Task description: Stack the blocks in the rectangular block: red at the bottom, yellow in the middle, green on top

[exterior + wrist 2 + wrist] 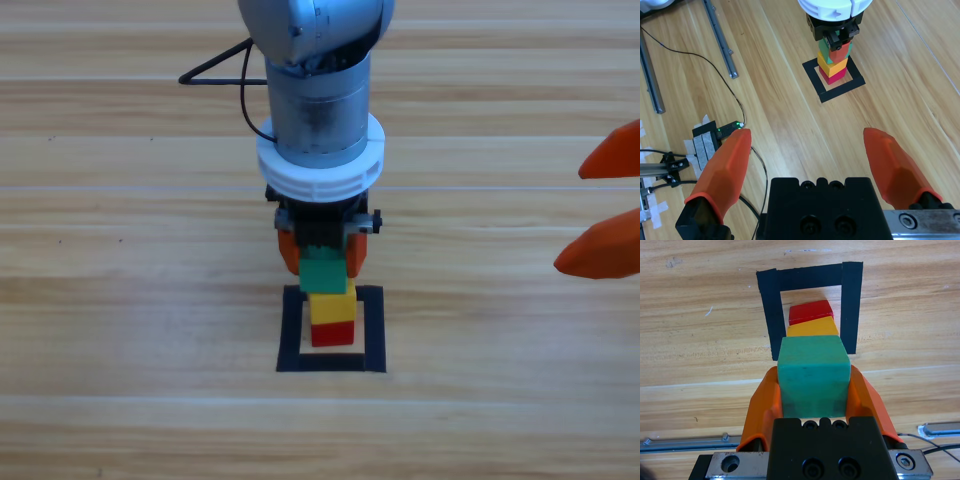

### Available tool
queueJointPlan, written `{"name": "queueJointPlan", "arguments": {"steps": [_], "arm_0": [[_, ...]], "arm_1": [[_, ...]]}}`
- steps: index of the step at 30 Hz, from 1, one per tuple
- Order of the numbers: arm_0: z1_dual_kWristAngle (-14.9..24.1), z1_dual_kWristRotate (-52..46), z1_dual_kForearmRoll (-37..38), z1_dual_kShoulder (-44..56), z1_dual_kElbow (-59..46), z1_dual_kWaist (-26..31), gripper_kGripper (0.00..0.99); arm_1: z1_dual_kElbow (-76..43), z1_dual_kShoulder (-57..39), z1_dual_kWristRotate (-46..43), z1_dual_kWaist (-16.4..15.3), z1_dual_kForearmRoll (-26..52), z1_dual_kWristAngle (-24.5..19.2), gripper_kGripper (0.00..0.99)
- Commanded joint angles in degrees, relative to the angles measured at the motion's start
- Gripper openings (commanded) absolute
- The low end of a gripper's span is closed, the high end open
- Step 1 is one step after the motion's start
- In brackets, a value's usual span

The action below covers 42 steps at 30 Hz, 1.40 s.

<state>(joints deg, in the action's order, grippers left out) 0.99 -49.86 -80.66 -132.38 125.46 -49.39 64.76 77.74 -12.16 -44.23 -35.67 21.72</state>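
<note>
Here we see the left gripper (322, 252) clamped on the green cube (325, 273) — its orange jaws press the cube's two sides. The green cube sits on top of the yellow cube (331, 308), which rests on the red cube (333, 333) inside the black tape frame (292, 330) on the wooden table (120, 300). The right gripper (606, 208) waits at the right edge, well apart from the stack — its jaws spread wide and hold nothing.
</note>
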Motion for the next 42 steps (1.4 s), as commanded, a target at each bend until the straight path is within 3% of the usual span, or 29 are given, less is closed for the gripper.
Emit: {"name": "queueJointPlan", "arguments": {"steps": [1,28,29,30,32,33,42], "arm_0": [[0.6,-0.9,-0.4,-2.7,-0.5,-1.5,0.0],[0.7,-1.6,-0.4,-1.6,-0.4,-2.5,0.021],[0.8,-1.5,-0.4,-1.6,-0.4,-2.5,0.074],[0.9,-1.5,-0.4,-1.7,-0.4,-2.6,0.206],[1.1,-1.6,-0.4,-1.3,-0.6,-2.7,0.827],[1.2,-1.5,-0.4,-1.1,-0.6,-2.7,0.971],[2.9,-0.9,-0.4,0.5,-0.7,-2.6,0.982]], "arm_1": [[-1.7,1.4,0.5,-0.3,0.9,1.3,0.986],[-1.4,2.8,0.2,-1.8,0.9,1.2,0.986],[-1.3,2.9,0.2,-1.8,0.9,1.2,0.986],[-1.3,3.0,0.2,-1.8,0.9,1.2,0.986],[-1.2,3.3,0.1,-1.8,0.9,1.2,0.986],[-1.2,3.4,0.1,-1.8,0.9,1.2,0.986],[-1.2,3.9,0.0,-1.8,0.9,1.2,0.986]]}}
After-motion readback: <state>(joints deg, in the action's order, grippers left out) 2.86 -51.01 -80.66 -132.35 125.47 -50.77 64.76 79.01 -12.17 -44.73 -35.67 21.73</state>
